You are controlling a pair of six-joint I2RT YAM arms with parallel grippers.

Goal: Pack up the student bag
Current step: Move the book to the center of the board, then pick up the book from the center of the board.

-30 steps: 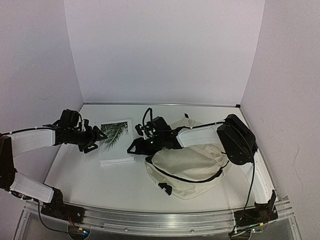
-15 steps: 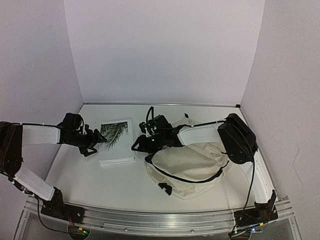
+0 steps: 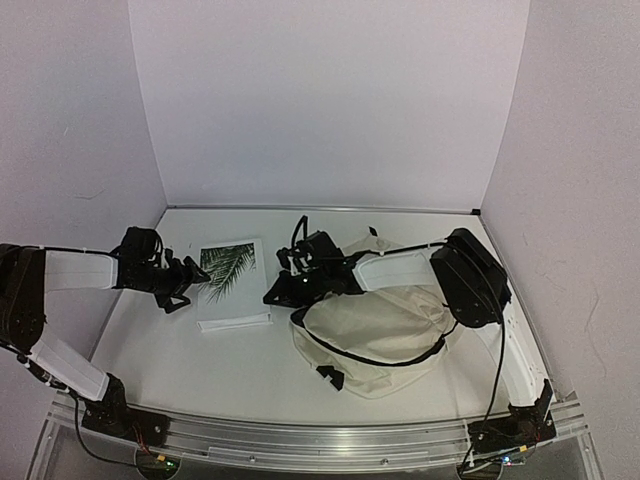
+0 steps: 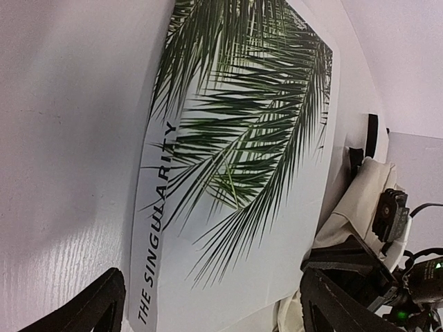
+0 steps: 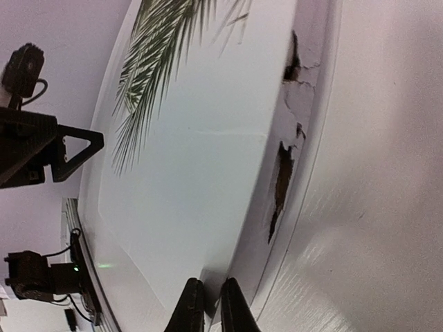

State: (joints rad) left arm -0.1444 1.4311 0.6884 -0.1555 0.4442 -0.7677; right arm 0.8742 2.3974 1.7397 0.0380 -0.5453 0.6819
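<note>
Bag: I see the cream bag lying flat on the bench, right of centre, with the right arm's forearm over its far edge. A black zipper line curves along its near-left side.
Bag, left wrist view: the cream fabric shows just past the far side of the book.
Book: a white book with a palm-leaf cover lies flat just beside the bag's left side. I read "THE SINGULARITY" on its spine. The side facing the right wrist camera is torn.
Right fingers: the right fingers sit at the book's right edge, between book and bag. In their own view I see them drawn almost together, pinching the edge of the cover.
Left fingers: the left fingers are at the book's left side. I see them spread wide, and the book's width lies beyond them.
</note>
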